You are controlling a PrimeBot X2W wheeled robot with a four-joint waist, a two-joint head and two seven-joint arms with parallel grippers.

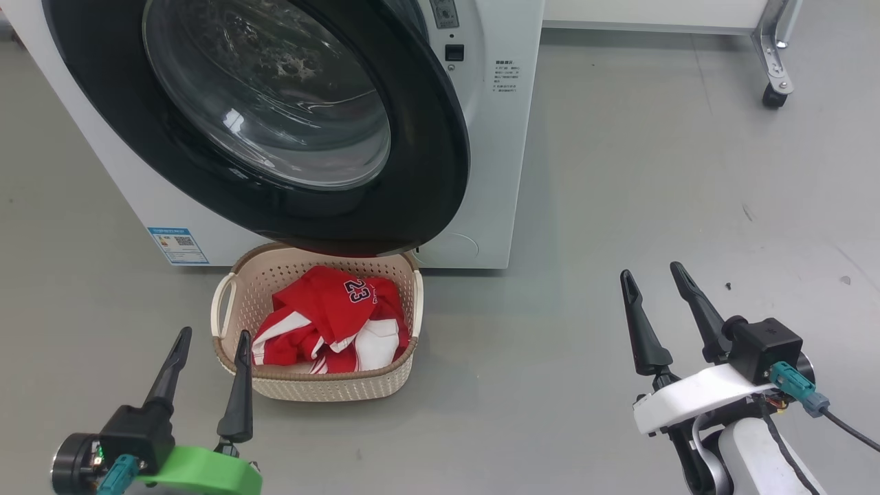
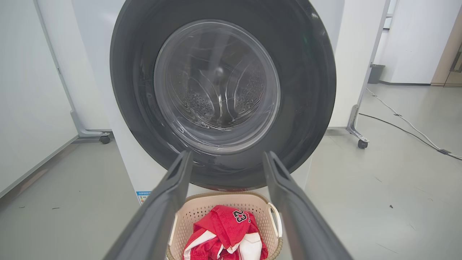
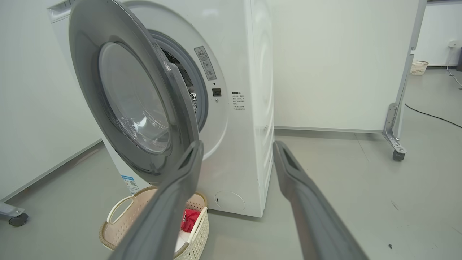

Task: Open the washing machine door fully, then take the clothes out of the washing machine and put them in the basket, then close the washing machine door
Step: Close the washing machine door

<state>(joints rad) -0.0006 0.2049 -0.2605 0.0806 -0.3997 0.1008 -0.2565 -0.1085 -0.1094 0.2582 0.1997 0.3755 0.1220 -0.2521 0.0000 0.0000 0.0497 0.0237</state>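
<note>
1. Because nothing lay between its fingers, the left gripper (image 1: pixel 214 333) read as free. Its two dark fingers stood spread wide and pointed up the head view, just beside the basket's near-left corner and, as far as that view showed, not touching it.
2. The right gripper (image 1: pixel 652 269) was spread just as wide and held nothing. It hung over bare floor (image 1: pixel 653 172), well to the right of the basket and the machine.
3. The basket (image 1: pixel 323 388) sat on the floor close against the front of the washing machine (image 1: pixel 495 172), directly below the opening. That spot probably gave anything lifted out only a short way to drop.
4. The clothes (image 1: pixel 330 309) lay heaped inside the basket, red cloth with white panels and the number 23 facing up.
5. The washing machine door (image 1: pixel 426 137) hung partway open, swung out from its left side, with its lower edge overhanging the basket's far rim. In the right wrist view a gap showed at the latch side, with the grey rubber ring (image 3: pixel 200 97) behind it.
6. Through the glass in the left wrist view the steel drum (image 2: pixel 198 103) showed no red, so unloading looked finished and only closing the door seemed left to do.
7. Closing would likely call for a push on the door's free right edge, which the right gripper was better placed to reach.
8. Whether the door's bottom would pass clear above the basket rim could not be told from these views.
</note>
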